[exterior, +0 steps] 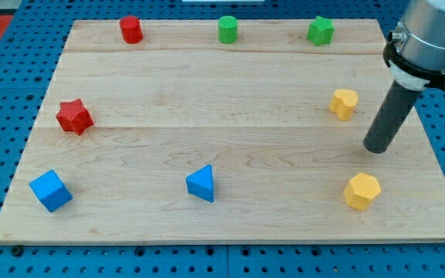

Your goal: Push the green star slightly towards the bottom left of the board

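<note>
The green star sits near the view's top right of the wooden board. My tip rests on the board at the view's right, well below and to the right of the green star. The tip lies between a yellow block up and to its left and a yellow hexagonal block below it. It touches no block.
A green cylinder and a red cylinder stand along the view's top edge. A red star is at the left. A blue cube and a blue triangular block lie near the bottom. Blue pegboard surrounds the board.
</note>
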{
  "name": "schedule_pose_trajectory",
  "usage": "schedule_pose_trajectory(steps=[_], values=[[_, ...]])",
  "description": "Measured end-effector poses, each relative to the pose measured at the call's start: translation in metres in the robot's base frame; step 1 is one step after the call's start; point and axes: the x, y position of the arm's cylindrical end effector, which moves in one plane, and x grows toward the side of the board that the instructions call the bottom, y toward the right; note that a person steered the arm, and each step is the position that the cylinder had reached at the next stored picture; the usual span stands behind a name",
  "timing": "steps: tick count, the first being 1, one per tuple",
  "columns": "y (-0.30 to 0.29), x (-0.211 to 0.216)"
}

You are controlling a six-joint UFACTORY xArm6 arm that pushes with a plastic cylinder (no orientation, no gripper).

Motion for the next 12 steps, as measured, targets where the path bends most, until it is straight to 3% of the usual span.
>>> schedule_pose_trajectory(steps=[2, 3, 4, 5, 7, 8, 9, 12], values=[[0.001, -0.005], [0.016, -0.062], [-0.014, -0.07], [-0.107, -0.082], [-0.115, -0.14], [-0.152, -0.103], [-0.125, -0.1], [-0.2, -0.094]])
